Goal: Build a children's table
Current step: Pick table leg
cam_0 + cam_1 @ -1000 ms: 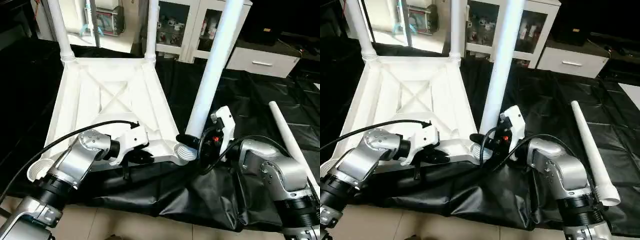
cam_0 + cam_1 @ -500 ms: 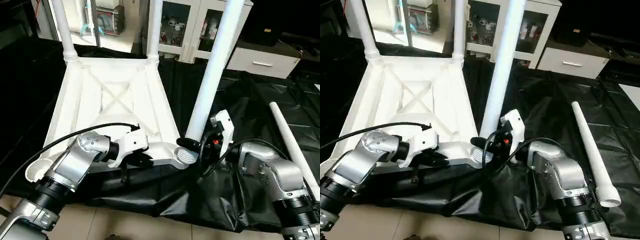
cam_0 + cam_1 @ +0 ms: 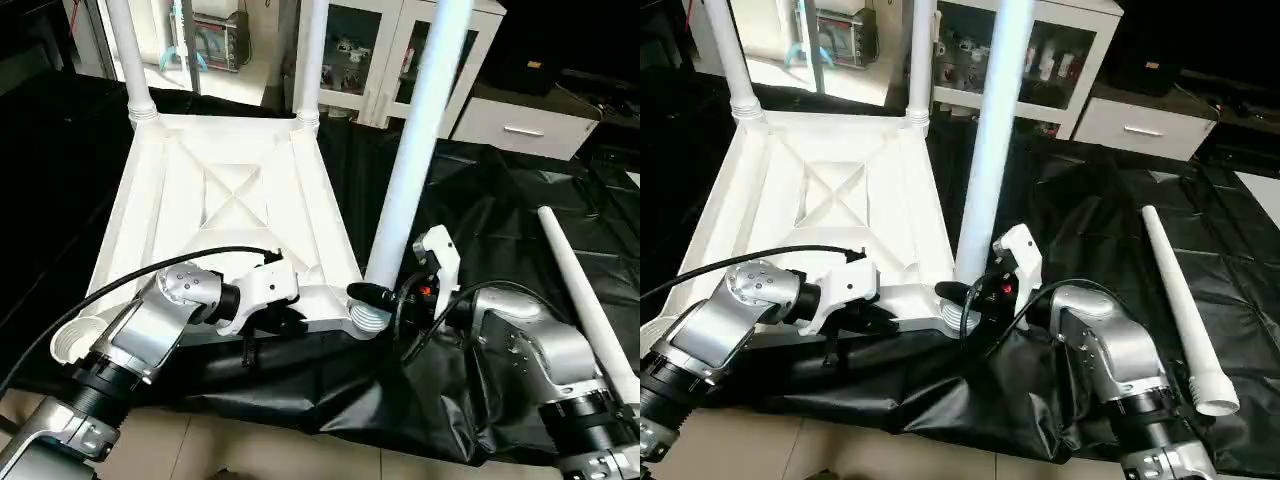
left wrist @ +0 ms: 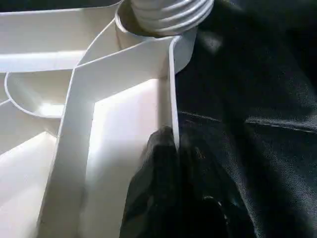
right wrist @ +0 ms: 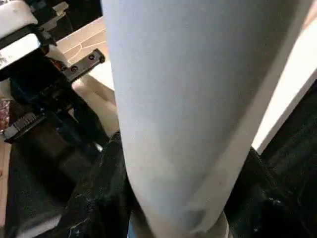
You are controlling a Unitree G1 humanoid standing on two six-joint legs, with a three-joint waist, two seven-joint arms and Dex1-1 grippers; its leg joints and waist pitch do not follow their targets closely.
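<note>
The children's table top (image 3: pixel 230 190) lies upside down on black sheeting, X ribs up. Two white legs (image 3: pixel 128 60) (image 3: pixel 310 60) stand in its far corner sockets. A third leg (image 3: pixel 415 150) rises nearly upright from the near right socket (image 3: pixel 365 318), and my right gripper (image 3: pixel 375 292) is shut around its lower end; black fingers (image 5: pixel 104 188) flank the tube (image 5: pixel 198 99). My left gripper (image 3: pixel 285 320) is shut on the top's near rim, its finger (image 4: pixel 158 163) against the rim wall (image 4: pixel 171 99). The near left socket (image 3: pixel 78 345) stands open.
A fourth white leg (image 3: pixel 585 300) lies loose on the black sheeting (image 3: pixel 500 200) to the right. Glass-door cabinets (image 3: pixel 370 50) and a white drawer unit (image 3: pixel 520 125) stand behind. Tiled floor (image 3: pixel 260 455) shows at the sheet's near edge. A black cable (image 3: pixel 120 285) runs over my left forearm.
The held leg has swung a little more upright over the near right socket, and my right wrist has shifted slightly left with it. My left gripper keeps its hold on the rim.
</note>
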